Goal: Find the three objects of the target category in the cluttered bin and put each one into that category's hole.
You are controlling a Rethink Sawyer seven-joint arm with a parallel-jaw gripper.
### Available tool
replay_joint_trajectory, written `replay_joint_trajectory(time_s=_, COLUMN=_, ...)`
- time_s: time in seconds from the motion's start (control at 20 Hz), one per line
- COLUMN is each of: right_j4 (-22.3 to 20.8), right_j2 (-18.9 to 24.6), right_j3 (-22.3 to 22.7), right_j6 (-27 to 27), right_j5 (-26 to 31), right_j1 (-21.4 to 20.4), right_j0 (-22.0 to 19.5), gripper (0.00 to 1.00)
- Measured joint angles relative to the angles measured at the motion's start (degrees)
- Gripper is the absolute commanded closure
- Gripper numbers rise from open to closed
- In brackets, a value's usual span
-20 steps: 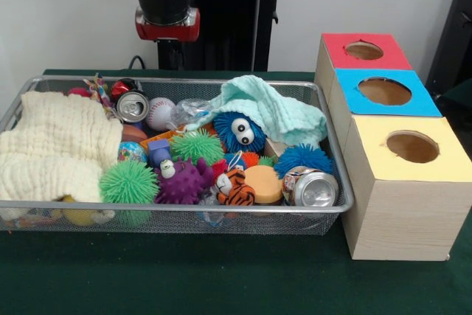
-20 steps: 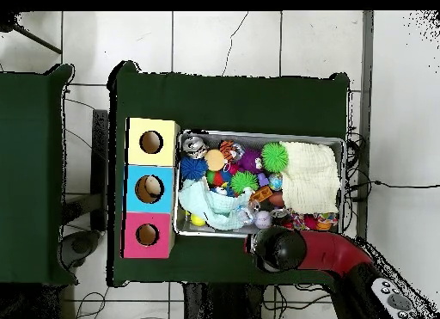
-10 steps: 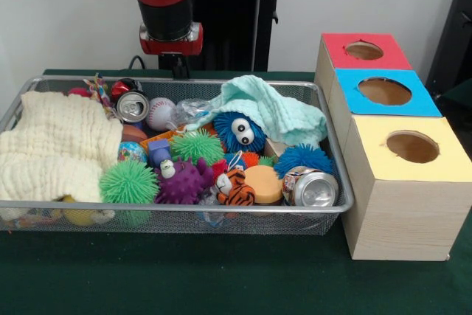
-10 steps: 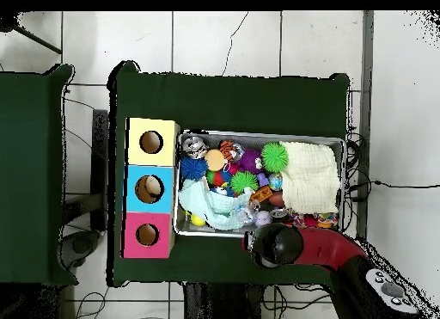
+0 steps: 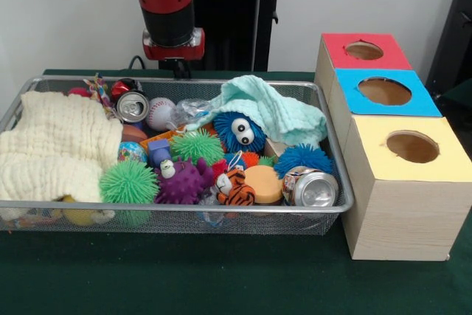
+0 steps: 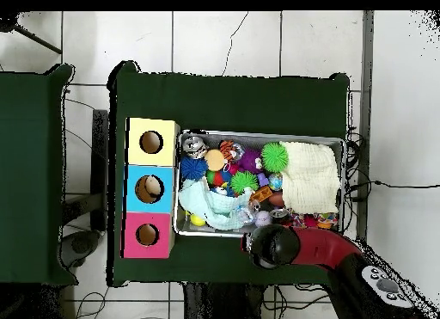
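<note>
Gripper (image 5: 178,70) behind bin (image 5: 333,175) far rim; 2 cans (image 5: 310,188) inside

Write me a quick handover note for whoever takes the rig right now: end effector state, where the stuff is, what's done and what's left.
End effector: empty, hanging behind the wire bin's far rim, near the baseball; whether it is open or shut can't be seen.
Bin: full of clutter. Two soda cans, one by the far rim and one at the front corner nearest the boxes; spiky balls, a tiger toy, a cream cloth and a teal cloth covering part of the contents.
Boxes beside the bin: red hole, blue hole, yellow hole.
Done: nothing visibly sorted.
Left: find all three target objects, checking under the cloths, and drop them in.
</note>
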Motion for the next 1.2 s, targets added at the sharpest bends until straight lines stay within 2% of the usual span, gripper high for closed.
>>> replay_joint_trajectory(time_s=0.75, right_j4=-0.24, right_j2=0.0, right_j3=-0.43, right_j6=0.0, right_j5=0.2, right_j1=0.84, right_j0=0.0, gripper=1.0)
replay_joint_trajectory(time_s=1.2, right_j4=-0.24, right_j2=0.07, right_j3=-2.75, right_j6=0.0, right_j5=4.05, right_j1=0.71, right_j0=-0.01, gripper=1.0)
